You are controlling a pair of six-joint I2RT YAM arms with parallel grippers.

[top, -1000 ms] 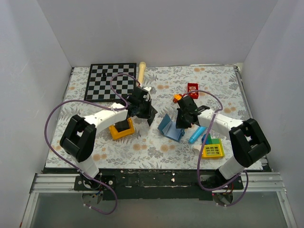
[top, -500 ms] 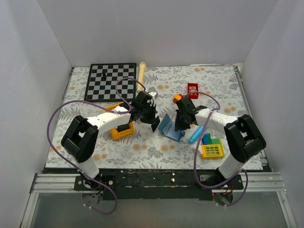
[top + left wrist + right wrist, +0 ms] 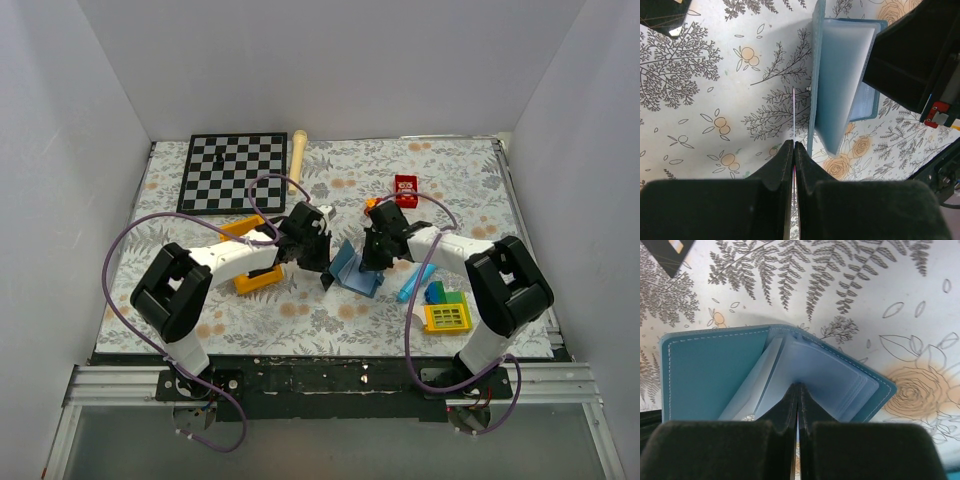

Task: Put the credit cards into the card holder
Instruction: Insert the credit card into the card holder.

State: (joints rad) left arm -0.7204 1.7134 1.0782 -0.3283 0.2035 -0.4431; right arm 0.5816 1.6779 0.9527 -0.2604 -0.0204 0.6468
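The card holder (image 3: 352, 270) stands open like a book at mid-table, slate-blue outside with pale sleeves inside (image 3: 715, 370). My left gripper (image 3: 322, 268) is just left of it, shut on a black credit card (image 3: 326, 280). In the left wrist view that card (image 3: 794, 110) shows edge-on as a thin line running out of the left gripper (image 3: 793, 143), beside the holder's raised cover (image 3: 837, 100). My right gripper (image 3: 372, 258) is shut, its tips (image 3: 798, 385) pressed against the pale sleeves. A second black card (image 3: 665, 252) lies flat beyond the holder.
A chessboard (image 3: 235, 170) and a wooden stick (image 3: 297, 155) lie at the back left. A yellow block (image 3: 255, 272) sits under the left arm. A red box (image 3: 406, 188), a blue tube (image 3: 412, 287) and a yellow grid toy (image 3: 447, 317) lie on the right.
My left gripper has carried the card rightwards and nearer, up to the holder's left cover. The right gripper has edged left onto the holder's inside.
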